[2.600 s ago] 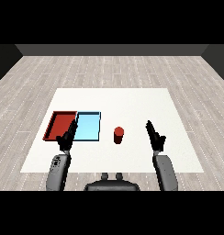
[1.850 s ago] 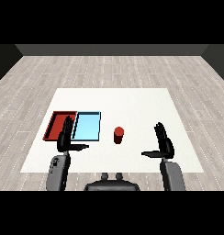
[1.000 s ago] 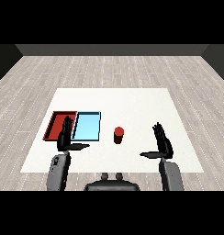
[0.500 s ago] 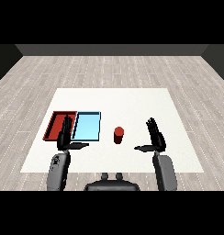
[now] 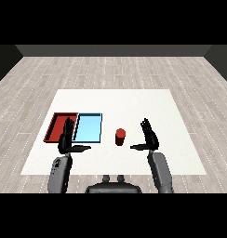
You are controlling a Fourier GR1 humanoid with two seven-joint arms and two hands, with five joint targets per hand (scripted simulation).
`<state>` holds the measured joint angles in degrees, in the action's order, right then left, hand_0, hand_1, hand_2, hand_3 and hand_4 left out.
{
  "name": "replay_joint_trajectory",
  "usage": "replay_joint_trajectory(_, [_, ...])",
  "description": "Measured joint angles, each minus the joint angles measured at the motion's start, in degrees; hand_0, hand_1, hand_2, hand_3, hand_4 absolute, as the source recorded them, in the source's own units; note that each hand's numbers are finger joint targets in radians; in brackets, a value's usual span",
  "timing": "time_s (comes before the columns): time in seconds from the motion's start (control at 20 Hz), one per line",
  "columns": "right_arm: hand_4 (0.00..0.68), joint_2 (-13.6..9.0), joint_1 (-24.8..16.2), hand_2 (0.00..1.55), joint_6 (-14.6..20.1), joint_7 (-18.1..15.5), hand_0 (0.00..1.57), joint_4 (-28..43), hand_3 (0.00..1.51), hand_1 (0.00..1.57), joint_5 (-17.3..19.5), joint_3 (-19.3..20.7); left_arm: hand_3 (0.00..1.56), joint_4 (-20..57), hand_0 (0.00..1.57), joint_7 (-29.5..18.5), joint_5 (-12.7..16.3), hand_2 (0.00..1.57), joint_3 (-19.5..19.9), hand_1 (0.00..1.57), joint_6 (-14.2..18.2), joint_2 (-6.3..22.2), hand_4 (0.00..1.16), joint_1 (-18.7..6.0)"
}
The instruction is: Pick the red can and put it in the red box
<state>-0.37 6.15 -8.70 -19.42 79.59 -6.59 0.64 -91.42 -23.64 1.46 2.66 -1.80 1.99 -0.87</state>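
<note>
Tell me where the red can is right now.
In the head view the red can stands upright on the white table, between the light blue tray and the open right hand, touching neither.

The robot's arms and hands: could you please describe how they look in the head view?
Both forearms are smooth grey cylinders rising from the bottom edge. Each ends in a black hand, the left hand and the right hand, with slim fingers and a thumb. No cables show, but the left forearm has small dark markings.

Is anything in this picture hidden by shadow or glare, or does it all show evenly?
Head view: light is flat and even, no glare on the white table; the red can casts hardly any shadow; the left hand overlaps the near edges of the red tray and light blue tray; the right hand shows clearly.
</note>
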Motion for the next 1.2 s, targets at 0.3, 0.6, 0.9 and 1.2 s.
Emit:
replay_joint_trajectory(0.3, [0.000, 0.28, 0.75, 0.00, 2.65, -2.51, 0.00, -3.67, 0.00, 0.00, -1.06, -3.74, 0.00, -0.35, 0.00, 0.36, -0.11, 0.00, -0.06, 0.00, 0.46, -0.03, 0.00, -0.25])
replay_joint_trajectory(0.6, [0.000, 0.35, 2.86, 0.00, 6.48, -4.45, 0.00, -7.43, 0.00, 0.00, -3.52, -8.20, 0.00, 1.11, 0.00, -0.34, 1.92, 0.00, 1.76, 0.00, -1.34, 1.21, 0.00, -0.99])
replay_joint_trajectory(0.9, [0.000, 0.36, 4.54, 0.00, 8.16, -6.48, 0.00, -10.90, 0.00, 0.00, -5.77, -10.54, 0.00, -0.10, 0.00, 0.14, 2.84, 0.00, 1.16, 0.00, -1.64, 0.49, 0.00, -0.04])
replay_joint_trajectory(1.2, [0.000, 0.37, 6.17, 0.00, 10.40, -10.06, 0.00, -16.28, 0.00, 0.00, -7.52, -12.85, 0.00, 1.29, 0.00, 0.01, 2.88, 0.00, 1.39, 0.00, -1.55, 0.70, 0.00, -1.49])
